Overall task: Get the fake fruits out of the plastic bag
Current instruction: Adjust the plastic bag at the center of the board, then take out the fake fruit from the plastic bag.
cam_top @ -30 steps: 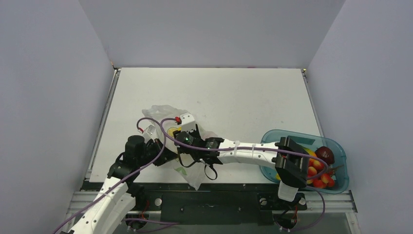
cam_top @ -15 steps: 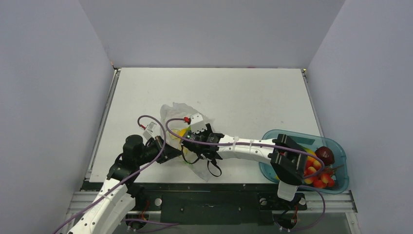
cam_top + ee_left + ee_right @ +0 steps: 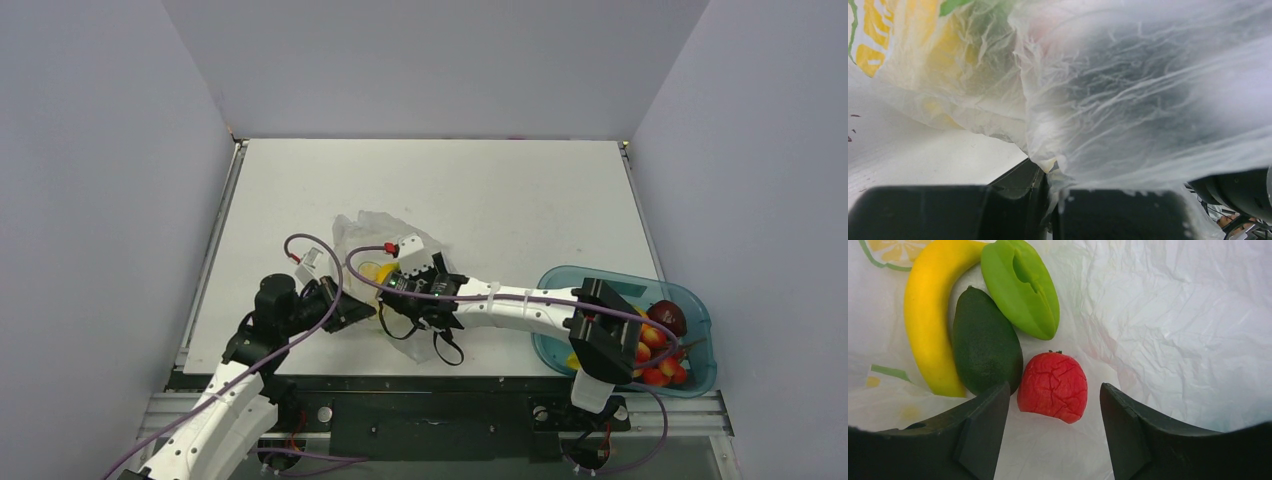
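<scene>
The transparent plastic bag (image 3: pixel 372 228) lies crumpled left of the table's middle. My left gripper (image 3: pixel 368 311) is shut on a fold of the bag (image 3: pixel 1058 172) at its near edge. My right gripper (image 3: pixel 392 268) is open inside the bag's mouth. In the right wrist view a cracked red fruit (image 3: pixel 1053 385) lies just ahead of my open fingers (image 3: pixel 980 427), apart from both. Beside it are a dark green avocado (image 3: pixel 984 342), a yellow banana (image 3: pixel 930 310) and a light green piece (image 3: pixel 1023 287), all on the film.
A teal translucent tray (image 3: pixel 700 310) at the near right holds several red and yellow fruits (image 3: pixel 655 355). Purple cables loop over both arms. Grey walls close the table on three sides.
My right gripper has moved right and further into the bag. The bag has bunched up toward the table's middle. My left gripper has kept its hold and shifted slightly right.
</scene>
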You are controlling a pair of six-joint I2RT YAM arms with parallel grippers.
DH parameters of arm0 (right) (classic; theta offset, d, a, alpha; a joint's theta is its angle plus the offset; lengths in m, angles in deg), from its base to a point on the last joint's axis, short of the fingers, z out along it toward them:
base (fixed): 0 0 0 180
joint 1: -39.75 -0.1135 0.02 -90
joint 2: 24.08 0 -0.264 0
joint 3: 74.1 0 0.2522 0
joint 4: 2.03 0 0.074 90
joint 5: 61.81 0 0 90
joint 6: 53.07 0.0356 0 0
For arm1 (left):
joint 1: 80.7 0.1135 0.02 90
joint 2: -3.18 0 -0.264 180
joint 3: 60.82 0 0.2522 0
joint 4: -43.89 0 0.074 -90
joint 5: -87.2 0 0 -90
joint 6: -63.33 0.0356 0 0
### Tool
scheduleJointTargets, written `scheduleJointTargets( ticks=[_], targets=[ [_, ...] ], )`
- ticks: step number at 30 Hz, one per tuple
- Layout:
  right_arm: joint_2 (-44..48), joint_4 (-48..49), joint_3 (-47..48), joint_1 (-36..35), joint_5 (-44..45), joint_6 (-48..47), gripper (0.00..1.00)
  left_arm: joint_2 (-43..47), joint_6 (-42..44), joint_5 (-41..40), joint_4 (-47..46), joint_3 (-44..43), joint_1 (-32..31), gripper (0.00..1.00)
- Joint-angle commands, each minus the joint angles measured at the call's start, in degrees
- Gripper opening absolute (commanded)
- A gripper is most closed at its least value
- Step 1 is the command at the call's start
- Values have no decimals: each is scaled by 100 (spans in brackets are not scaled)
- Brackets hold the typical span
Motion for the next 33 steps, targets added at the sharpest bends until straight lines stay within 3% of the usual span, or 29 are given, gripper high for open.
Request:
scheduleJointTargets(
  ticks=[1,6,11,16,19,25,33],
  targets=[
    [-40,460,118,277,70,-319,60,35,-101,-52,-448,-126,-18,0],
    [-693,1089,817,650,181,-833,53,-105,-88,-457,-322,-591,-3,0],
    [-1579,943,2688,1198,302,-1737,51,-86,-18,-977,4,-1034,143,0],
    [-2012,385,4425,1329,-271,-2213,52,103,-56,-1027,120,-1189,364,0],
    [-1725,314,4344,1266,-877,-2071,53,118,-106,-793,128,-1007,377,0],
    [-1063,280,2982,969,-1586,-1448,52,513,-470,-302,-48,-479,373,0],
    [-773,389,1832,625,-1203,-969,39,1039,-628,-251,283,-179,373,0]
  ],
)
